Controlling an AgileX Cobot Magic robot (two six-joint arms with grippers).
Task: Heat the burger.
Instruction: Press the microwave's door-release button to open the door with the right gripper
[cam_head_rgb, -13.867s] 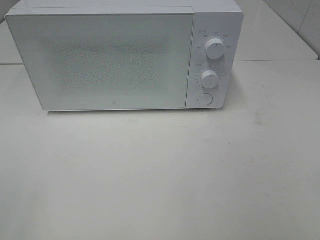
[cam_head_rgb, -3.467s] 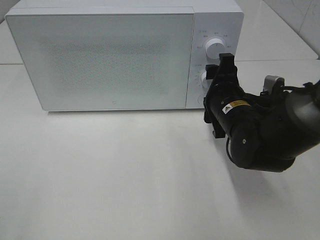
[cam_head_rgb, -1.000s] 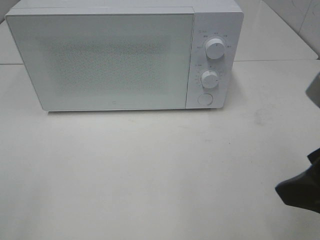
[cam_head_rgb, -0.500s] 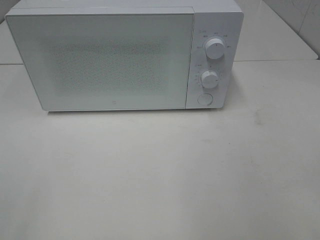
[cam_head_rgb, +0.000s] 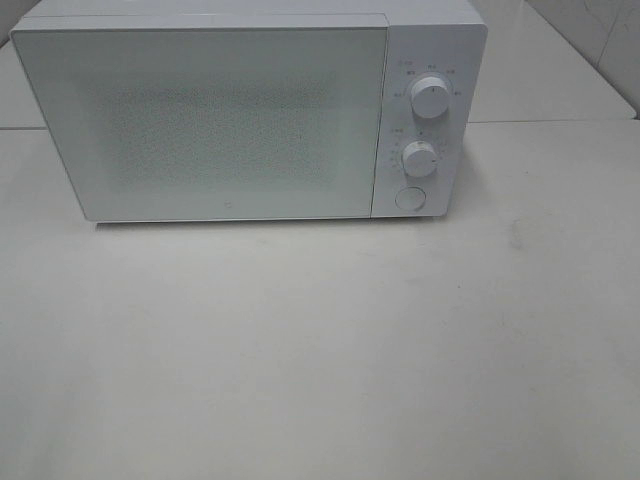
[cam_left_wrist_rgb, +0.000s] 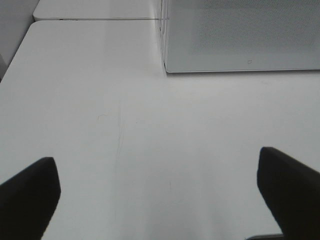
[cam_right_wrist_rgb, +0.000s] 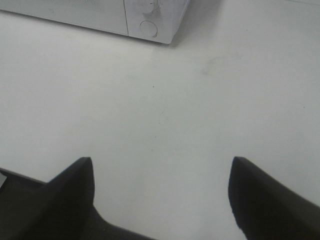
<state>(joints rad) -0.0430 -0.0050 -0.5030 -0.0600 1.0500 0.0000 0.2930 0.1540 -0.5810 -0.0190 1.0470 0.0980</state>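
The burger is out of view in every frame. A white microwave (cam_head_rgb: 240, 110) stands at the back of the white table (cam_head_rgb: 320, 350) with its door shut. It has two dials (cam_head_rgb: 430, 97) and a round button (cam_head_rgb: 409, 198) on its right panel. Neither arm shows in the exterior high view. My left gripper (cam_left_wrist_rgb: 157, 167) is open and empty over bare table, with the microwave's front corner (cam_left_wrist_rgb: 240, 40) ahead of it. My right gripper (cam_right_wrist_rgb: 160, 172) is open and empty, with the microwave's button (cam_right_wrist_rgb: 148, 28) far ahead.
Behind the microwave, a seam (cam_head_rgb: 550, 122) splits the table top. A tiled wall (cam_head_rgb: 600, 30) rises at the back right. A small smudge (cam_head_rgb: 516, 238) marks the table to the right of the microwave.
The right arm, which was at the microwave's lower dial 3.5 s ago, has drawn back to the lower right and left the exterior view. The microwave has not moved.
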